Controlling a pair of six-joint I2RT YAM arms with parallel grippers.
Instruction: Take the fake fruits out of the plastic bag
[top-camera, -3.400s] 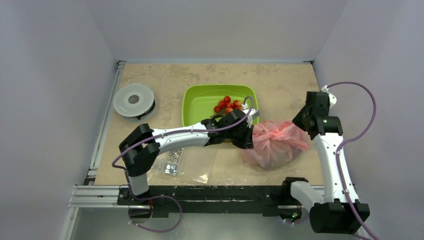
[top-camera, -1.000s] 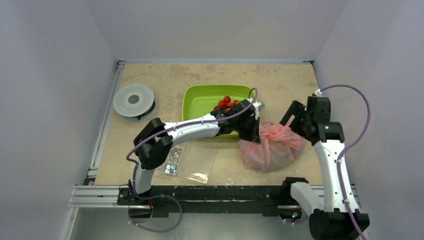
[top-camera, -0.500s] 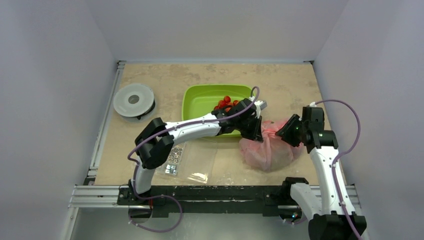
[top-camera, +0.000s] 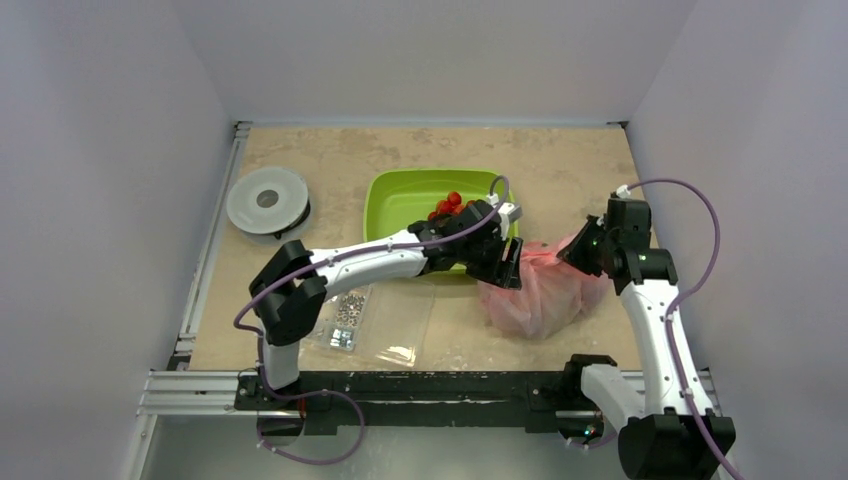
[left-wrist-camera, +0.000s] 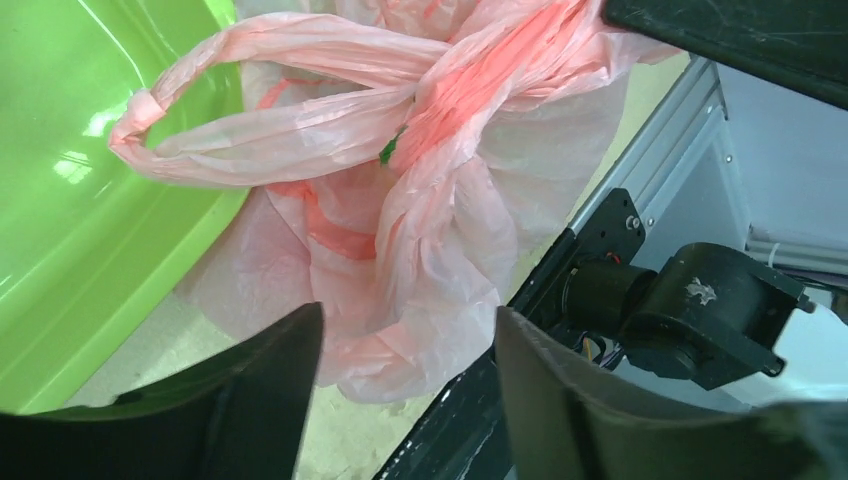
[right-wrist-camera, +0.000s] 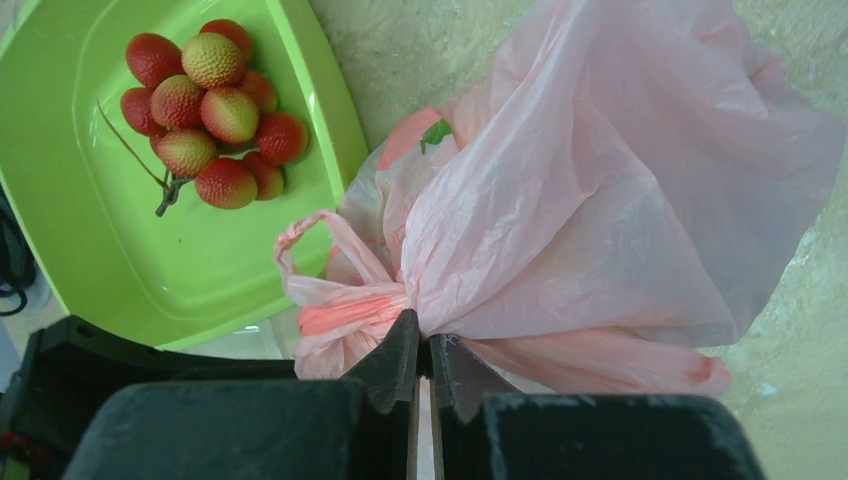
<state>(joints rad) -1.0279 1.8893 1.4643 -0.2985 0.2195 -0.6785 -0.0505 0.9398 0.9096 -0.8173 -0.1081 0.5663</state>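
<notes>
The pink plastic bag (top-camera: 540, 292) lies on the table right of the tray, its handles knotted at the top. My right gripper (top-camera: 577, 256) is shut on the bunched film beside the knot, and the right wrist view shows its jaws (right-wrist-camera: 424, 342) pinched together on pink plastic (right-wrist-camera: 610, 200). My left gripper (top-camera: 512, 266) hovers at the bag's left side, open. In the left wrist view its fingers (left-wrist-camera: 405, 330) stand apart over the bag (left-wrist-camera: 420, 180) and touch nothing. The fake fruits are hidden inside the bag. Only a small green bit (left-wrist-camera: 387, 152) shows at the knot.
A green tray (top-camera: 395, 215) behind the bag holds a cluster of red berries on a stem (right-wrist-camera: 210, 100). A clear box of screws (top-camera: 345, 322) lies at the front left. A round grey spool (top-camera: 268, 200) sits at the far left. Walls enclose the table.
My left gripper has opened, let go of the bag's top and drawn back slightly. My right gripper has come in from the right and shut on the bag.
</notes>
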